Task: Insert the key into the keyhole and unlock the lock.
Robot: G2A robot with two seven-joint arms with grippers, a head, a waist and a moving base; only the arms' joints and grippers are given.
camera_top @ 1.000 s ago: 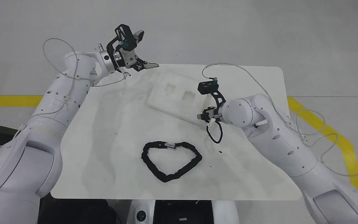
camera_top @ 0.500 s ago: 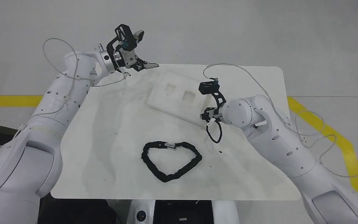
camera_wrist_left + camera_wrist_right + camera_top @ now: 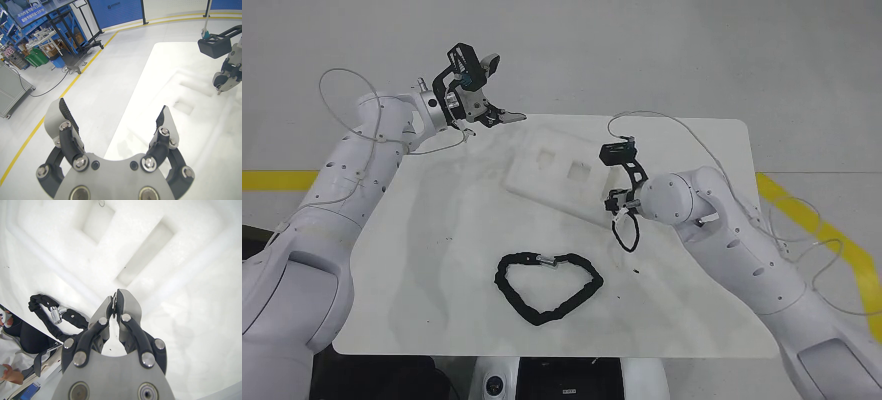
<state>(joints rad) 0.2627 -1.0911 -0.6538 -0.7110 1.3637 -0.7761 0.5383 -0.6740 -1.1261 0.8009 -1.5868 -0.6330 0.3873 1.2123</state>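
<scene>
A black fabric-sleeved chain lock (image 3: 547, 287) lies in a loop on the white table, its silver lock cylinder (image 3: 542, 260) at the loop's far side. In the right wrist view the chain (image 3: 36, 301) and the cylinder (image 3: 55, 314) lie off to one side of the fingers. My right gripper (image 3: 615, 205) is shut on a small key (image 3: 114, 306), held over the near edge of the white foam tray (image 3: 542, 180), apart from the lock. My left gripper (image 3: 504, 116) hangs open and empty above the table's far left corner.
The foam tray (image 3: 56, 247) has three rectangular recesses and sits at the table's far middle. A small metal ring (image 3: 177, 102) lies beside one recess. The table's near edge is fairly close to the chain. A person stands past the table's near edge.
My right gripper has shifted slightly to the right and toward the far side with the key in it. The left arm and the chain have not moved.
</scene>
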